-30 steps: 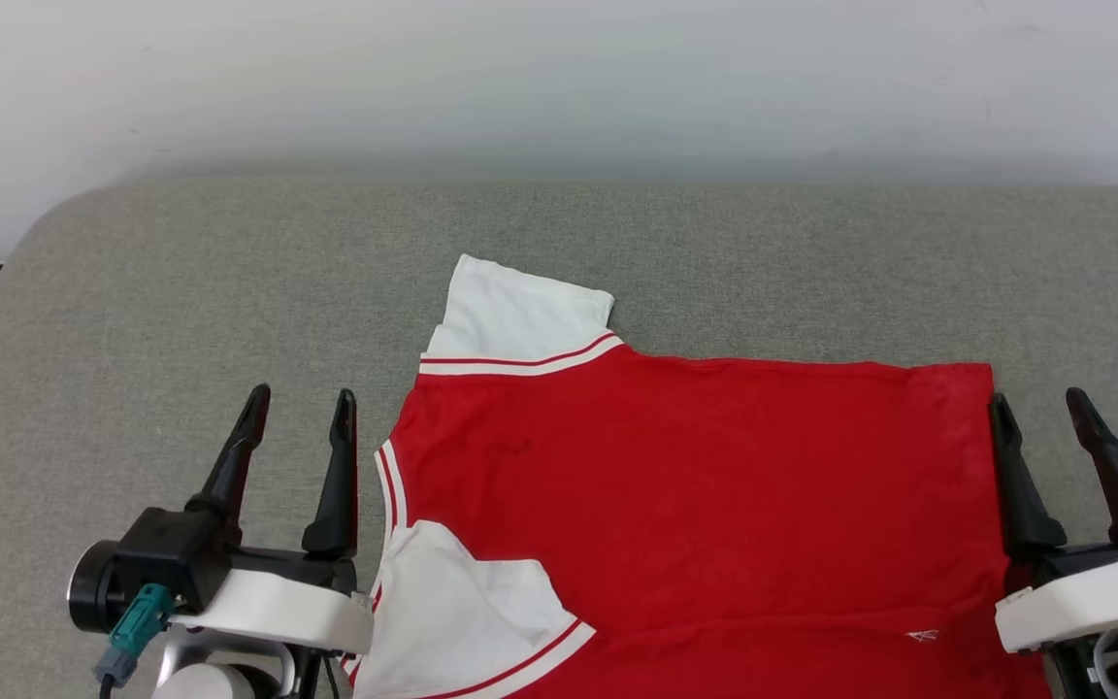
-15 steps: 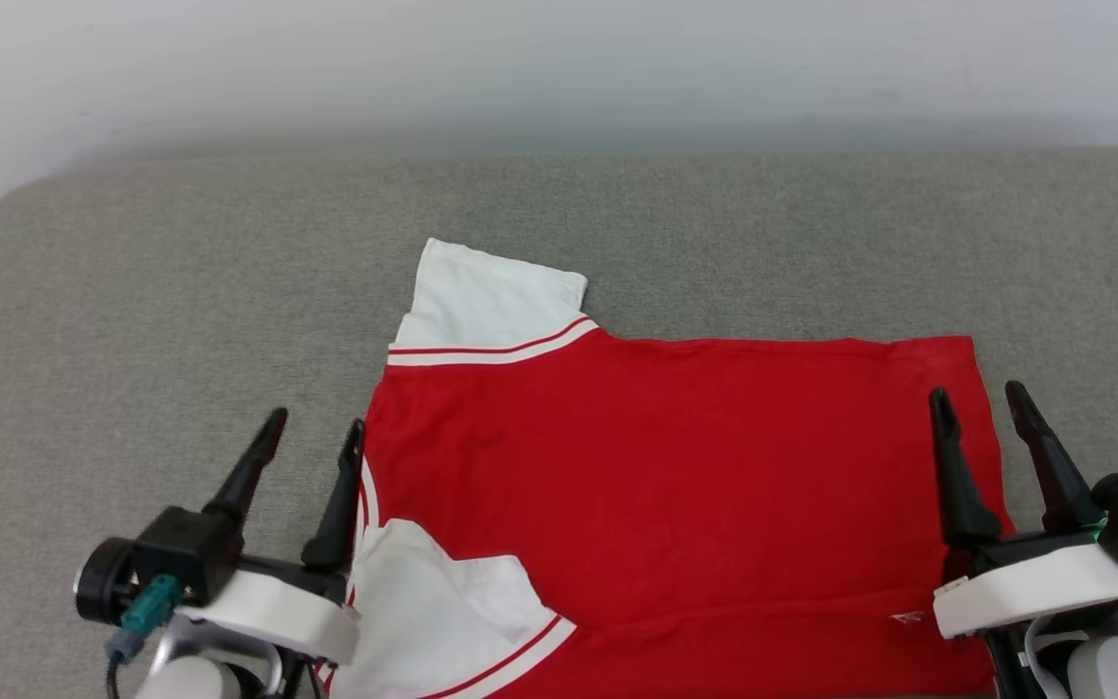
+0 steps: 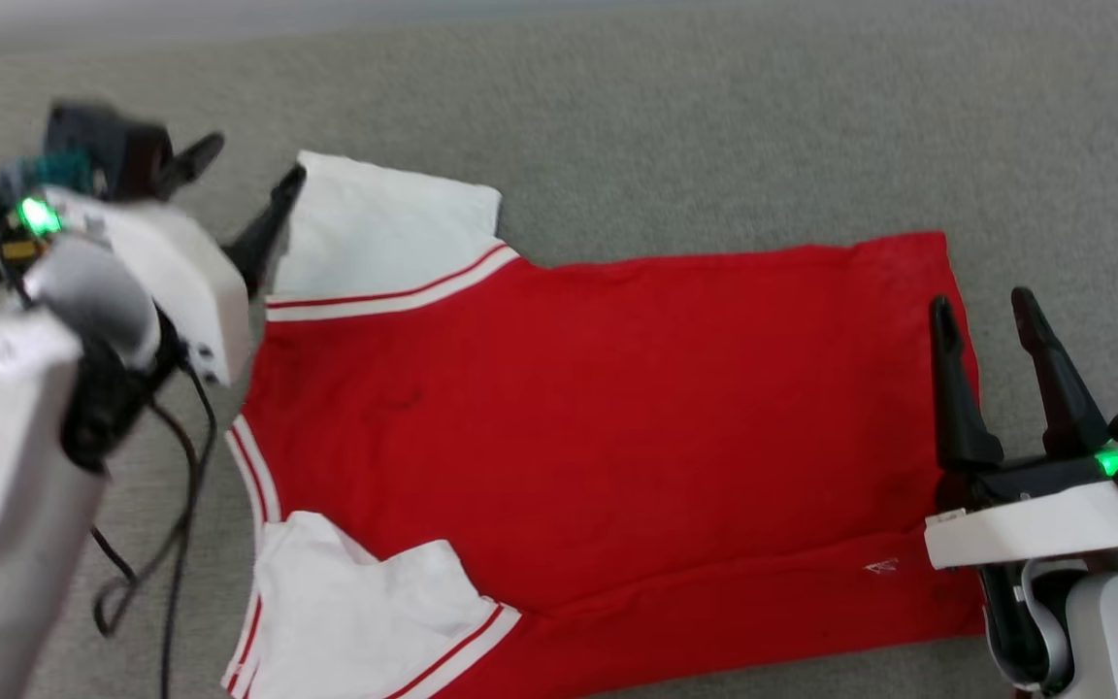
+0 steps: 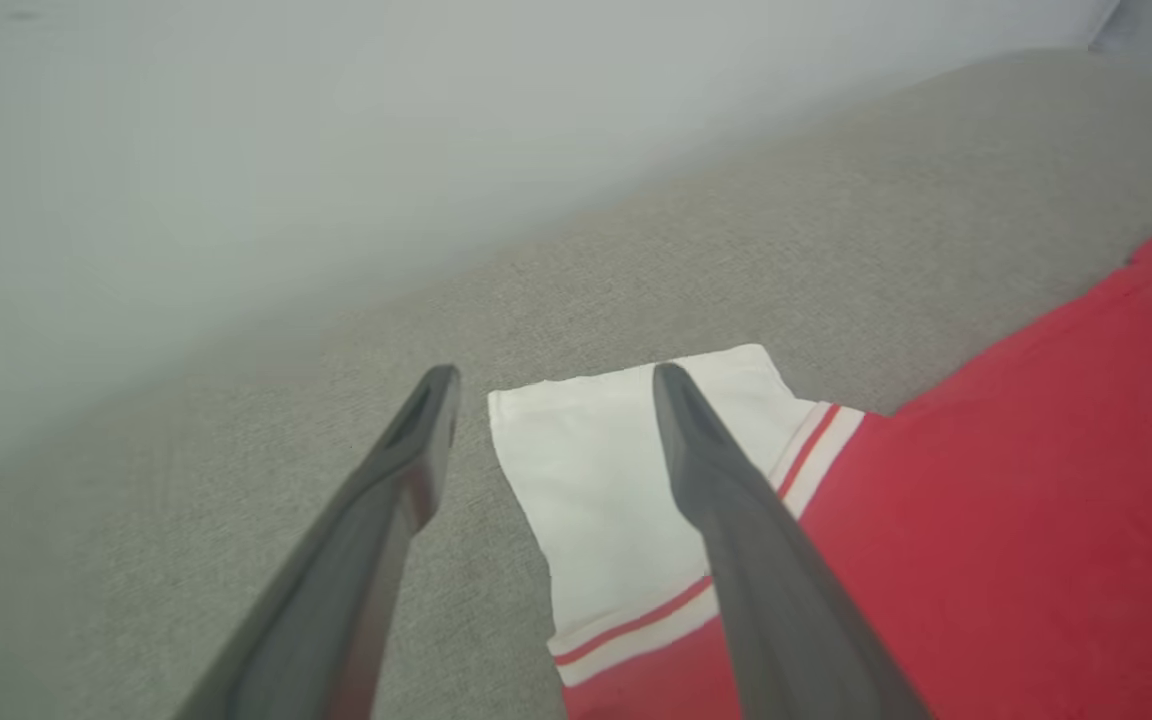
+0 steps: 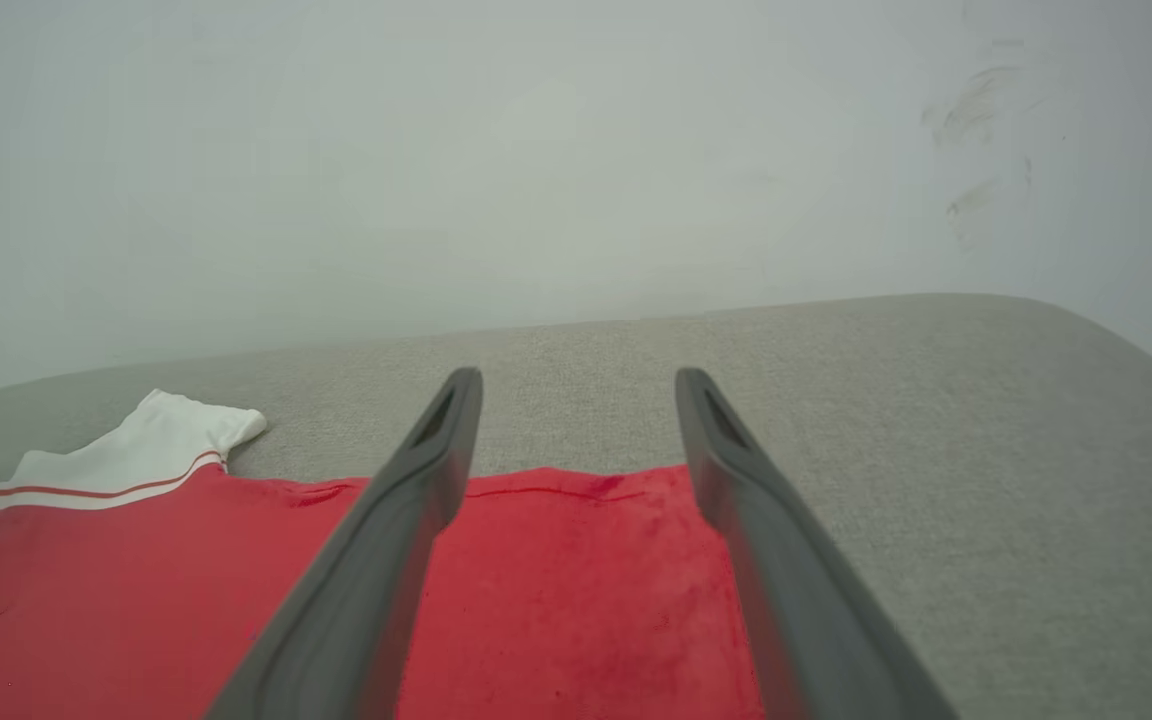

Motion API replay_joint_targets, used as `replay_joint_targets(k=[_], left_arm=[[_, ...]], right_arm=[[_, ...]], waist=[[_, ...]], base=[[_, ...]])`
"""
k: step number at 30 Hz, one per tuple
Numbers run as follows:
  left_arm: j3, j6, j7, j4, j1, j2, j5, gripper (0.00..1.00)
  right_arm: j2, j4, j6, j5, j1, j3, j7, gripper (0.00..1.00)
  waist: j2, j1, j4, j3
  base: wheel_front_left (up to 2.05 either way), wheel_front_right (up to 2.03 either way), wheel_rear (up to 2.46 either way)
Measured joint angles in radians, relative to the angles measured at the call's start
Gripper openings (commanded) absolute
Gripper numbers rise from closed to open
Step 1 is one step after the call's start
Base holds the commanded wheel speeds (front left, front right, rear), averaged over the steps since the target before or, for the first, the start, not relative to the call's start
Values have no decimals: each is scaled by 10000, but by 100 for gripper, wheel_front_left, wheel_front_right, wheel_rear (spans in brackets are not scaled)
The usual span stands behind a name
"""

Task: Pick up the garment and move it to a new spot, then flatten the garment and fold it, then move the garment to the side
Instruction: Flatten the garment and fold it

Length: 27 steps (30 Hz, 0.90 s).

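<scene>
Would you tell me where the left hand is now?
Upper left of the head view: the left hand is open at the far sleeve of the garment.

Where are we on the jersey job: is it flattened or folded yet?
Done: the garment lies spread flat on the grey cushion, plain red face up. In hand: the left gripper, open, at the far white sleeve; the right gripper, open, over the hem. Left: all folds, then moving it aside.

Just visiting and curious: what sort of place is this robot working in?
Probably an indoor test room: a grey fabric-covered surface against a plain white wall, with a red jersey spread on it.
</scene>
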Motion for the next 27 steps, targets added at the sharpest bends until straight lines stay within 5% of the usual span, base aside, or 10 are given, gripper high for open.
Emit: replay_joint_targets(k=[5, 11, 26, 27], left_arm=[[-876, -15, 2458, 330, -1922, 1074, -1438, 100], [-1574, -15, 4491, 1076, -3442, 1670, -2548, 100], [-2130, -15, 5628, 2545, -4599, 1896, -3078, 100], [-2173, -15, 5664, 2598, -4618, 1894, -3143, 73]], right_arm=[[157, -205, 0, -8, -345, 222, -19, 100], [253, -278, 0, 25, -578, 355, -104, 100], [330, -408, 0, 125, -897, 573, -226, 100], [332, -403, 0, 127, -897, 566, -226, 100]], waist=[[0, 1, -312, 792], [0, 1, -670, 1600], [0, 0, -1302, 2697], [0, 0, -1310, 2707]], base=[[0, 0, 0], [0, 0, 0], [0, 0, 0], [0, 0, 0]])
